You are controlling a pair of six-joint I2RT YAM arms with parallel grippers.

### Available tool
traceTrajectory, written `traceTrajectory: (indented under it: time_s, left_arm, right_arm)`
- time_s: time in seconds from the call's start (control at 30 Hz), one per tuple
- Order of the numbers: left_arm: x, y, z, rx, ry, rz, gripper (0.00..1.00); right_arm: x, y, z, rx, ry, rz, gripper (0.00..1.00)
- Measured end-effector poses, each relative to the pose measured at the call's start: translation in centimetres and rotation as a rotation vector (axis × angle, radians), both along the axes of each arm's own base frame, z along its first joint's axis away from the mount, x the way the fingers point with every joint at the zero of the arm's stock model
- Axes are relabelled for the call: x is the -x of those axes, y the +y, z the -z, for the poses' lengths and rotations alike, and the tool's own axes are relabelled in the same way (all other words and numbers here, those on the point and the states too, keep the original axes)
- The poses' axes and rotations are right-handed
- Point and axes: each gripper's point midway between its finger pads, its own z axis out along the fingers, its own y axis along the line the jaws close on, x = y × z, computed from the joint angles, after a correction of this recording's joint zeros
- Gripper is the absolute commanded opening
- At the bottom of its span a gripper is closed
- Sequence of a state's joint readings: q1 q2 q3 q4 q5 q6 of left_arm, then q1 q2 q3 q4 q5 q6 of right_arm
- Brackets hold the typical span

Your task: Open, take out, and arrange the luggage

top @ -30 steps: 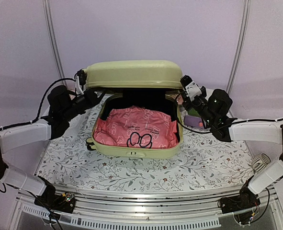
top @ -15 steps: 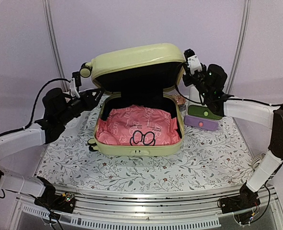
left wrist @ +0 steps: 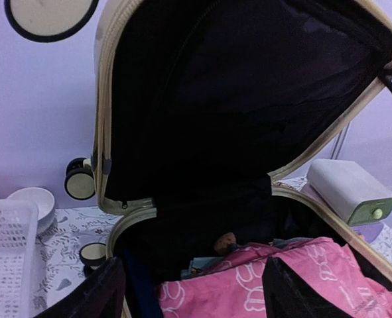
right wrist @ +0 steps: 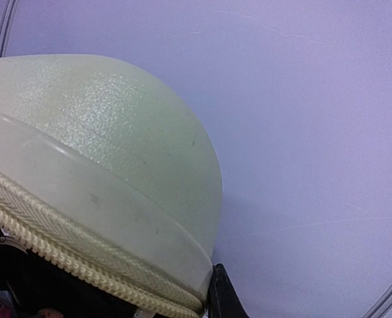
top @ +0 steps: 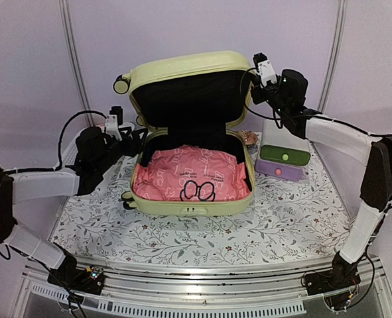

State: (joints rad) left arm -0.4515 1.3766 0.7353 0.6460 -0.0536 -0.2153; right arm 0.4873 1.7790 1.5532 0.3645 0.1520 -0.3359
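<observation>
We note left gripper [top: 134, 137] wide open, empty; pink bundle [top: 192, 173] in luggage [top: 189, 207] lies just right of it (long axis left-right, left arm nearer); right gripper [top: 253, 87] pinching raised lid [top: 182, 66] corner.

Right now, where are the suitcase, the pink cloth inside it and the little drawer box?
suitcase [top: 182, 65], top view, on the raised lid's shell.
pink cloth [top: 189, 172], top view, on its middle.
drawer box [top: 285, 156], top view, on its green drawer.

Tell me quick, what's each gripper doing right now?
Left gripper: open, holding nothing.
Right gripper: closed on the luggage, at the top corner of its raised lid.
</observation>
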Motion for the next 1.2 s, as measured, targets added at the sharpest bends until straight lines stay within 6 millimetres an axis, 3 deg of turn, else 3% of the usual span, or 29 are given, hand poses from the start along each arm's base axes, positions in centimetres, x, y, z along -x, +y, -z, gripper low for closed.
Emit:
traceTrajectory:
  time_s: [0.1,0.2,0.53,0.57,0.63,0.7,0.73,0.77,0.83,0.93,1.1,1.2]
  left_arm:
    - [-1.9,0.5,0.4,-0.055,-0.027,-0.035,0.87]
    - [-3.6,1.3,-0.2,-0.08,-0.071,-0.075,0.88]
    - [-8.9,2.4,-3.5,-0.082,-0.235,-0.109,0.72]
    - [-9.4,2.5,-3.5,-0.084,-0.24,-0.108,0.68]
    - [-10.8,2.9,-3.9,-0.083,-0.256,-0.118,0.48]
    - [-11.8,2.9,-4.3,-0.074,-0.264,-0.118,0.17]
    - [-12.4,2.8,-4.7,-0.079,-0.278,-0.118,0.05]
    - [-12.9,2.7,-5.0,-0.076,-0.285,-0.112,0.0]
    - [-13.7,2.9,-5.7,-0.083,-0.3,-0.142,0.0]
    - [-15.5,4.1,-6.0,-0.084,-0.279,-0.198,0.0]
    - [-18.6,4.6,-6.5,-0.091,-0.233,-0.246,0.0]
    - [-20.3,4.3,-6.7,-0.104,-0.216,-0.255,0.0]
  right_arm:
    - [-0.4,0.0,-0.2,-0.004,0.007,-0.002,0.02]
    - [-0.5,0.0,-0.2,-0.007,0.013,-0.007,0.02]
    - [-0.5,0.0,-0.3,-0.021,0.025,-0.031,0.02]
    - [-0.5,0.0,-0.3,-0.021,0.025,-0.034,0.02]
    - [-0.5,0.0,-0.3,-0.02,0.025,-0.037,0.03]
    - [-0.6,0.0,-0.3,-0.02,0.026,-0.038,0.04]
    - [-0.7,-0.1,-0.4,-0.02,0.024,-0.038,0.09]
    - [-0.8,0.0,-0.5,-0.02,0.025,-0.038,0.21]
    - [-0.9,0.2,-0.3,-0.024,0.031,-0.044,0.44]
    - [-1.0,1.0,0.2,-0.024,0.042,-0.087,0.62]
    - [-0.8,1.5,0.6,-0.027,0.058,-0.116,0.8]
    - [-0.3,1.6,2.4,-0.028,0.107,-0.139,0.85]
